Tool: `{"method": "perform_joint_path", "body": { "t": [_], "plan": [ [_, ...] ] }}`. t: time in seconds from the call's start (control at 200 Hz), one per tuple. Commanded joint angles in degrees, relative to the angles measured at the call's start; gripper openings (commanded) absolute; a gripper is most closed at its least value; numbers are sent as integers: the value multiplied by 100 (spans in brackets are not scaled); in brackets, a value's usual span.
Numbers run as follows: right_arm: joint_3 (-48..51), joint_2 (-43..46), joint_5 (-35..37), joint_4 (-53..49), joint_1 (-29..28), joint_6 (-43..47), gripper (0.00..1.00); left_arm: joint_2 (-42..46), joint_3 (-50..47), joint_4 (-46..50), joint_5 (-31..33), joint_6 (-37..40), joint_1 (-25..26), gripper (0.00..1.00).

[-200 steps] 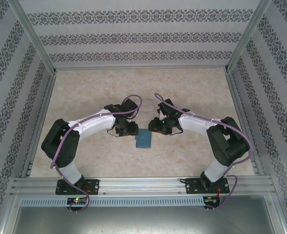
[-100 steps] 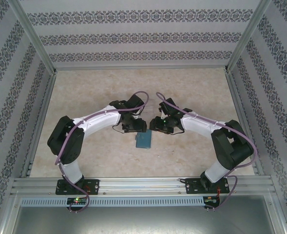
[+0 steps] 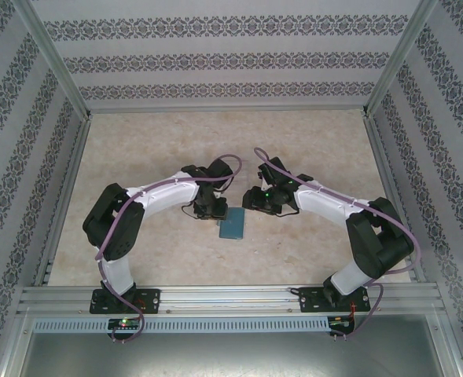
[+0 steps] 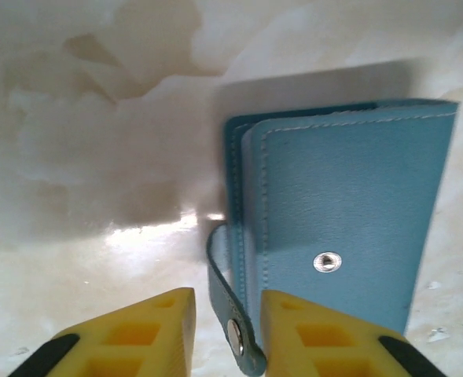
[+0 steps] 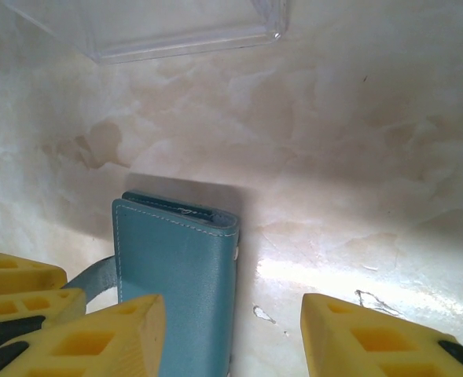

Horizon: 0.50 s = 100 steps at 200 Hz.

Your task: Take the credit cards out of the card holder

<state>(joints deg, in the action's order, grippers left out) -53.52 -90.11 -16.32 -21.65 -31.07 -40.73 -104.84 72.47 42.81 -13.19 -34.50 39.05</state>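
**Left hand** (image 4: 229, 294): The jaws stand narrowly apart and straddle the strap tab (image 4: 233, 334). A sliver of gap shows beside the tab, so I rate this hand open and not yet clamped.

**Card holder** (image 4: 345, 212): It lies flat on the surface (image 3: 160, 141) between the two hands, folded shut. The strap is undone, with its stud clear of the snap (image 4: 328, 261) on the cover. The top leaf sits slightly proud of the one beneath.

**Credit cards:** I judge they are inside the closed holder, but I cannot confirm it.

**Right hand** (image 5: 233, 306): The jaws are wide apart and empty. One finger is just beside the cover, and the holder's long edge lies between the two fingers. A clear plastic box (image 5: 184, 35) stands farther off, well apart from the work.

**Step in hand:** I assess this as opening the holder. No card has been extracted yet.

**Next move:** The left hand needs to close firmly on the tab and peel the cover back. The right hand should press or pinch the body so it does not drag across the smooth surface. The tab is thin and could slip free.
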Motion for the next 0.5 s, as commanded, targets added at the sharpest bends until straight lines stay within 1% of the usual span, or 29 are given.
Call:
{"method": "perform_joint_path", "body": {
  "t": [0.0, 0.09, 0.205, 0.34, 0.495],
  "plan": [
    [-104, 42, 155, -150, -130, -91, 50, 221, -183, 102, 215, 7, 33, 20],
    [-152, 7, 185, -194, -212, -102, 50, 304, -289, -23, 232, -54, 33, 11],
    [-272, -82, 259, -366, -347, -87, 50, 447, -527, -348, 109, -156, 17, 4],
    [-535, -257, 560, -766, -600, 36, 54, 723, -1018, -937, -227, -411, -58, 1],
    [-865, -530, 862, -1113, -863, 142, 62, 1061, -1721, -1694, -542, -684, -253, 0]
  ]
}}
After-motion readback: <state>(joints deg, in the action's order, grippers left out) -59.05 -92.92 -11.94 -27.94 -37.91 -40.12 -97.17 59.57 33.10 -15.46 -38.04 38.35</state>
